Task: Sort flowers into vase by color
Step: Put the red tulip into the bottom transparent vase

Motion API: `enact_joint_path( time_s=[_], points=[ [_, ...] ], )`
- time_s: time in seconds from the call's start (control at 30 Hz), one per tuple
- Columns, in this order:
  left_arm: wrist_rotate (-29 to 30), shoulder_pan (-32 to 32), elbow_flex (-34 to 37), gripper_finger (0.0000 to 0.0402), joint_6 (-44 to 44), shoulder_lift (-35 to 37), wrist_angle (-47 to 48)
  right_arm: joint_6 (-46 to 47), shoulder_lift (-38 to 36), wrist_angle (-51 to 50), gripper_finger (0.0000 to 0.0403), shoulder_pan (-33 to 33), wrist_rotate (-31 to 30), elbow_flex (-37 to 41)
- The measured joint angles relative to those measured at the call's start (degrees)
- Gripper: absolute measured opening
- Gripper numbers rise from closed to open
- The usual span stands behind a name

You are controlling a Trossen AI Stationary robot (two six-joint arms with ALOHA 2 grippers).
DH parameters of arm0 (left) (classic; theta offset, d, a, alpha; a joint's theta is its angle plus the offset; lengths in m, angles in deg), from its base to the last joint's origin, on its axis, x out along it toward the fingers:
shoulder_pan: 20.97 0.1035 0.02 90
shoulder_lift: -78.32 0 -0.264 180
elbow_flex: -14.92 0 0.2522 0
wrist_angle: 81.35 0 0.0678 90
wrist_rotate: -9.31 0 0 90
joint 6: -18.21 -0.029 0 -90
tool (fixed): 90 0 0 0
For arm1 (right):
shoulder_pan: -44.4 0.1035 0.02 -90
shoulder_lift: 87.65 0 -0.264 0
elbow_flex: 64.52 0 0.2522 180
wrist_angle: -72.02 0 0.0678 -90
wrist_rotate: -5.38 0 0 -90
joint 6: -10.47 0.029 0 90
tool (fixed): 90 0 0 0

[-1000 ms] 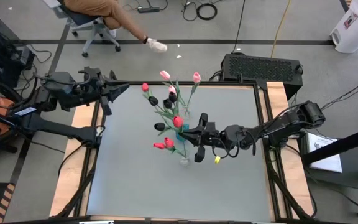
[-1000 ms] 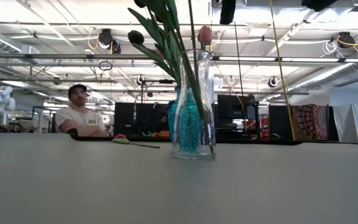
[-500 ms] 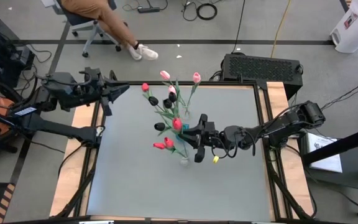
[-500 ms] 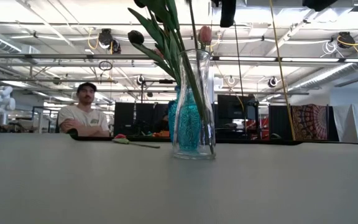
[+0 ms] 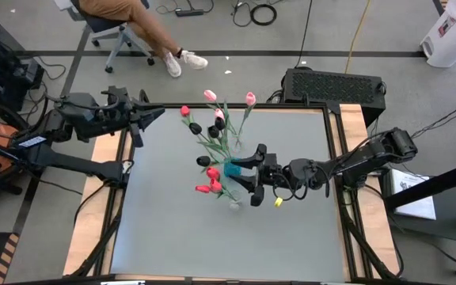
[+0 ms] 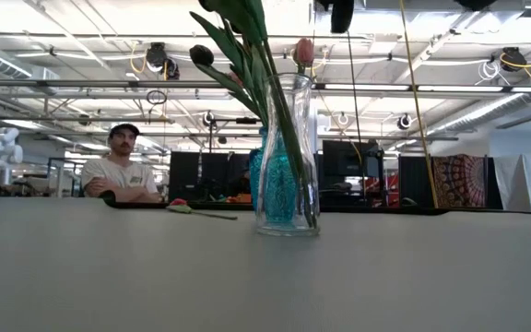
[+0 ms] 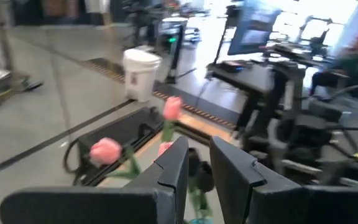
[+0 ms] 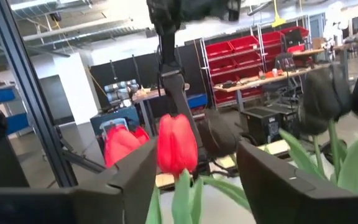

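Stem upright, the red-headed artificial tulip (image 8: 177,144) stands between your right gripper (image 5: 253,174) fingers, now spread wide, having released it.

Red, pink and black artificial tulips (image 5: 215,134) on thin green stems stand bunched upright in vases mid-table, while one red-headed tulip (image 6: 184,208) lies flat on the tabletop behind.

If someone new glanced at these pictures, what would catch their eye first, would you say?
Most likely the bunch of flowers, red, pink and black heads fanning over the middle of the table from the vases. Next, the right gripper beside them, fingers open around a red tulip. The left gripper waits at the table's far left corner.
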Motion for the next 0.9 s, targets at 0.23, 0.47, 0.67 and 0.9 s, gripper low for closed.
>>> enact_joint_path(
  time_s=[0.23,0.47,0.67,0.9],
  points=[
    [13.57,0.04,0.0,0.0073,12.15,0.02,7.39,-0.37,-5.85,-7.34,0.0219,-0.02,-0.02,0.0],
    [24.16,0.07,0.0,0.0069,31.7,0.0,17.2,-0.39,-11.57,-16.42,0.0219,-0.13,-0.63,0.0],
    [25.13,0.04,0.0,0.0059,42.2,-1.45,22.13,-0.39,-14.59,-18.17,0.0219,-0.13,-1.92,0.0],
    [24.08,0.0,0.0,0.0058,47.82,-5.14,22.09,-0.44,-17.62,-17.61,0.0219,-0.11,-1.99,0.0]
  ],
)
